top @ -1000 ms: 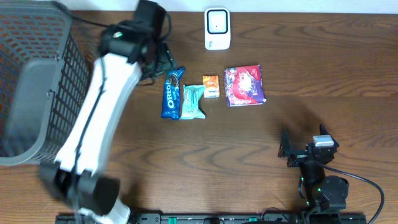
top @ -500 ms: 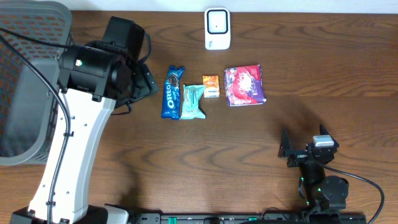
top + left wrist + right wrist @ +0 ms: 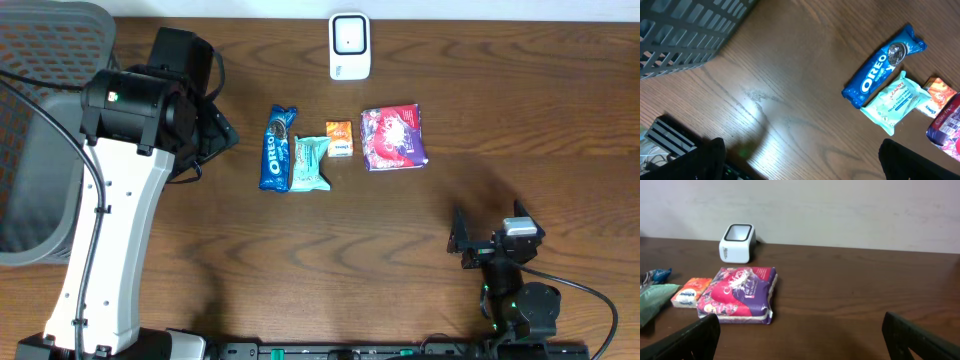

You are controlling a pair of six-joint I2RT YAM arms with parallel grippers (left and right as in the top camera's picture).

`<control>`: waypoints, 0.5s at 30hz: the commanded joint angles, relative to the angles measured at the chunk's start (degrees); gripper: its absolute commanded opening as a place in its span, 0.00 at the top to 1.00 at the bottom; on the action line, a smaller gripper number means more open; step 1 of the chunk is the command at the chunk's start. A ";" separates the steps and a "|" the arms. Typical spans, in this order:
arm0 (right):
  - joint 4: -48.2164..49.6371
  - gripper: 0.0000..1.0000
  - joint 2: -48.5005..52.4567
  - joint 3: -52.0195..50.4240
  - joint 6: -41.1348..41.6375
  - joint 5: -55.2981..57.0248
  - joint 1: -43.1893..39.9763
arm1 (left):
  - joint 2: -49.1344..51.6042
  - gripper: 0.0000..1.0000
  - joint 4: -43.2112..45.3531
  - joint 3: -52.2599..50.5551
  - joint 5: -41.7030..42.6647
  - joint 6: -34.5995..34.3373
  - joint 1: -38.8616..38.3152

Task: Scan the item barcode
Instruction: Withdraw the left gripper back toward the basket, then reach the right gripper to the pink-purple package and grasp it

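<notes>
Left arm (image 3: pixel 110 220) has swung back left toward the grey mesh basket (image 3: pixel 40 150), clear of the goods. Left gripper (image 3: pixel 800 146) gapes wide, empty; right gripper (image 3: pixel 801 322) likewise, parked near right. Mid-table row: puffy purple pack (image 3: pixel 394 137), glossy blue Oreo sleeve (image 3: pixel 277 148), crinkly teal pouch (image 3: pixel 309 163); hard white scanner (image 3: pixel 349 45) just beyond; small orange packet (image 3: pixel 340 138). Judgement: pinch a soft pack lightly across its width and turn its barcode face flat to the scanner window.

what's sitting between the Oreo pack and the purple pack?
Two things: a teal pack beside the Oreo pack, then a small orange pack next to the purple pack. The overhead view shows the whole row.
</notes>
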 commanded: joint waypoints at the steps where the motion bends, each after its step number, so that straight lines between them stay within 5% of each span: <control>1: 0.15 0.01 -0.26 -0.07 0.83 0.02 0.55 | 0.04 0.02 -0.24 -0.44 -1.16 -1.14 0.15; 10: 12.52 0.01 -0.26 -0.09 36.81 -28.63 0.57 | 0.04 0.02 -0.24 -0.44 -1.16 -1.14 0.15; 15: 28.13 0.01 -0.26 0.20 40.50 -29.24 0.55 | 0.04 0.02 -0.24 -0.44 -1.16 -1.14 0.15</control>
